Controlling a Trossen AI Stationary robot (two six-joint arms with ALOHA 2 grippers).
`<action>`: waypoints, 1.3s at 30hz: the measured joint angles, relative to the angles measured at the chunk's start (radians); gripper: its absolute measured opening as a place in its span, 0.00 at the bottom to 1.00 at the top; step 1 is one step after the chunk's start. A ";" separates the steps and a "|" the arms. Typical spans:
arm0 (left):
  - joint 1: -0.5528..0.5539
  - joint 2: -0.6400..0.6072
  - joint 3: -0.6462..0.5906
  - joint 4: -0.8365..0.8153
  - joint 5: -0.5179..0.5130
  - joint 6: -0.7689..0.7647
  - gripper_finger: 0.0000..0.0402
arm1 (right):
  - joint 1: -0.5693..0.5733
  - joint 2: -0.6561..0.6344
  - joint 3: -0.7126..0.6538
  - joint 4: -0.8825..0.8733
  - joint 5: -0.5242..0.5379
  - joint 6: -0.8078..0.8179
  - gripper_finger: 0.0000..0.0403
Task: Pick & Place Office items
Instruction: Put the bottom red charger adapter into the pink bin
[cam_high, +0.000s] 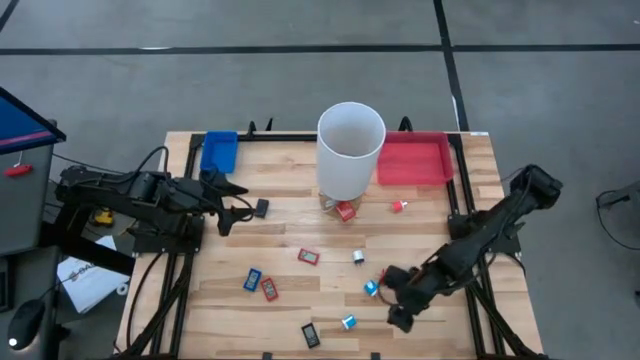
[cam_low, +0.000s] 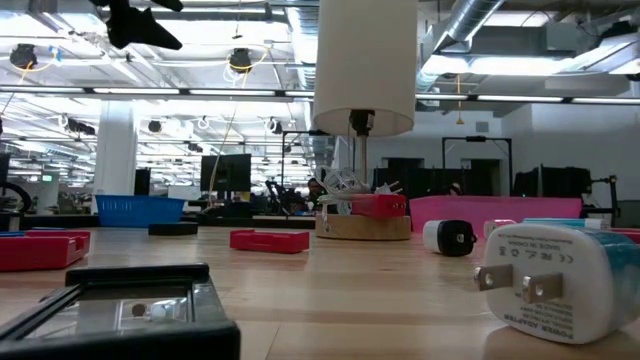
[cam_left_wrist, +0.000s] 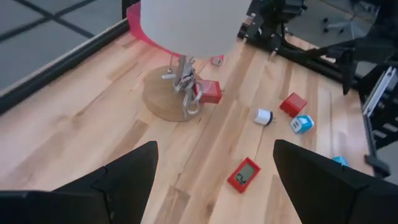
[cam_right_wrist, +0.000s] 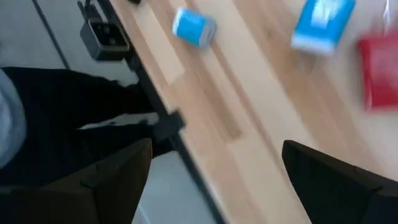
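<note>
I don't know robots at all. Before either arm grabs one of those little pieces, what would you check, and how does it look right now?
1. Left hand open, nothing in it: ok.
2. Right hand open, nothing in it: ok.
3. Blue-white cube lies free beside the right hand: ok.
4. Red tray has bare room: ok.
5. Blue tray has bare room: ok.
6. Which tray each piece belongs in: cannot tell.

Blue-white plug block (cam_low: 556, 278) — faint marks, perhaps "CE".
</note>
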 joint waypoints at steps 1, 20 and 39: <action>0.000 0.000 0.000 0.002 0.000 0.022 0.79 | -0.007 0.015 0.022 -0.019 0.003 -0.035 0.87; -0.063 0.081 0.000 0.215 -0.040 0.236 0.85 | -0.179 0.082 0.070 -0.315 0.063 -0.382 0.98; -0.151 0.083 0.000 0.197 -0.057 0.313 0.87 | -0.093 0.247 0.065 -0.300 0.161 -0.295 0.99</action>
